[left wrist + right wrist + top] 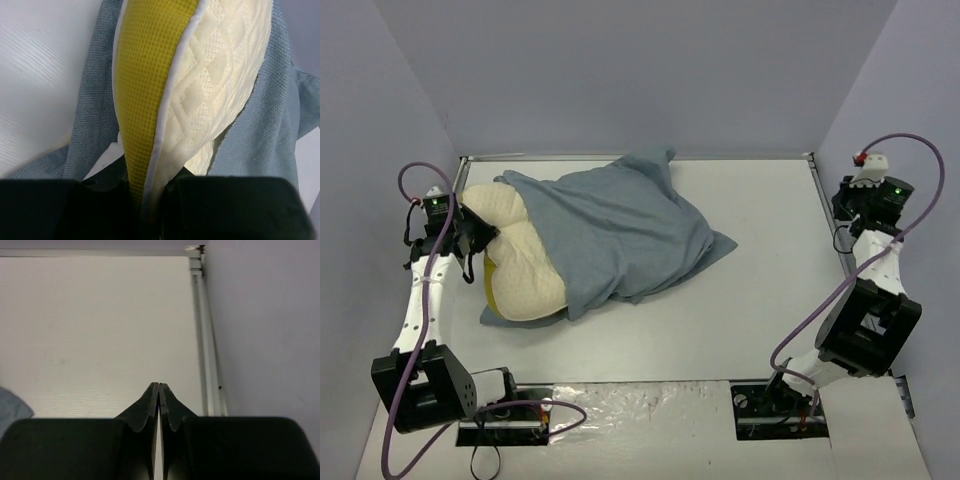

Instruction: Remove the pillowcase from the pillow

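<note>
Pillow [520, 262] on the left half of the table [740, 320], cream end bared and poking out of the pillowcase [620, 225]. Remainder wrapped in that grey-blue cloth, trailing toward mid-table. Left end effector [478, 240] pinched narrow on the pillow's yellow edge band [150, 75], with the cloth lying beside the pinch rather than in it. Right end effector [159, 388] closed tight on nothing, moving fast near the far right corner, well apart from the cloth.

Step in hand, by judgement: anchoring the pillow for the draw-off.

- Hold the left pinch firm on the yellow band and well above the table.
- Bring the right side across, spreading wide before arrival.
- Take cloth only, at the closed corner pointing right, never the stuffing beneath.
- Pull rightward, away from the anchor and along the pillow's length, flat and steady.
- Avoid lifting, to prevent dragging the whole bundle.
- Watch for the band slipping from the pinch.
- On any bunching, release and re-grip nearer the opening.
</note>
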Motion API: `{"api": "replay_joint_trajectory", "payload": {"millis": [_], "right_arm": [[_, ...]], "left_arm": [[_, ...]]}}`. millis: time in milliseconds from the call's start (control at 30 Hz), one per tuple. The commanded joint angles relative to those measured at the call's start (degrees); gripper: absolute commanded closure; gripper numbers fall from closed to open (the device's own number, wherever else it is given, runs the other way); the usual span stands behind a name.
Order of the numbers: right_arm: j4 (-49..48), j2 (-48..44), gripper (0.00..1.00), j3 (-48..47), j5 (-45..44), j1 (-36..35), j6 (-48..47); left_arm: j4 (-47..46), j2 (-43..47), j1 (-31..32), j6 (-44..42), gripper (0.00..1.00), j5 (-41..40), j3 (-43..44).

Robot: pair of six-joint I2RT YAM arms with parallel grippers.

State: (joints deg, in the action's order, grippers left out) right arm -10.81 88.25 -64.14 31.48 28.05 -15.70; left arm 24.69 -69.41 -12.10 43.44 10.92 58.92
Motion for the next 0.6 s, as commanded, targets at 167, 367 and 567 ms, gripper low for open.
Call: {"api": "replay_joint_trajectory", "payload": {"millis": [167,367,567], "right_arm": [[7.77,0.69,0.88,-1.41,19.41,4.13,-11.06],[25.22,6.50,0.28,-3.98,22.22,-16.34,-24.28],[18.02,6.85,0.00,-1.17,7.91,-34.01,-35.06]], "left_arm": [[-5.70,-5.90,-3.02,-1.25,0.98,5.57,5.69],[-4.74,-7.24,-0.39,-6.43,0.98,6.93,3.58],[-0.43,-6.88,0.58,-11.01,0.98,4.47,5.24]]}}
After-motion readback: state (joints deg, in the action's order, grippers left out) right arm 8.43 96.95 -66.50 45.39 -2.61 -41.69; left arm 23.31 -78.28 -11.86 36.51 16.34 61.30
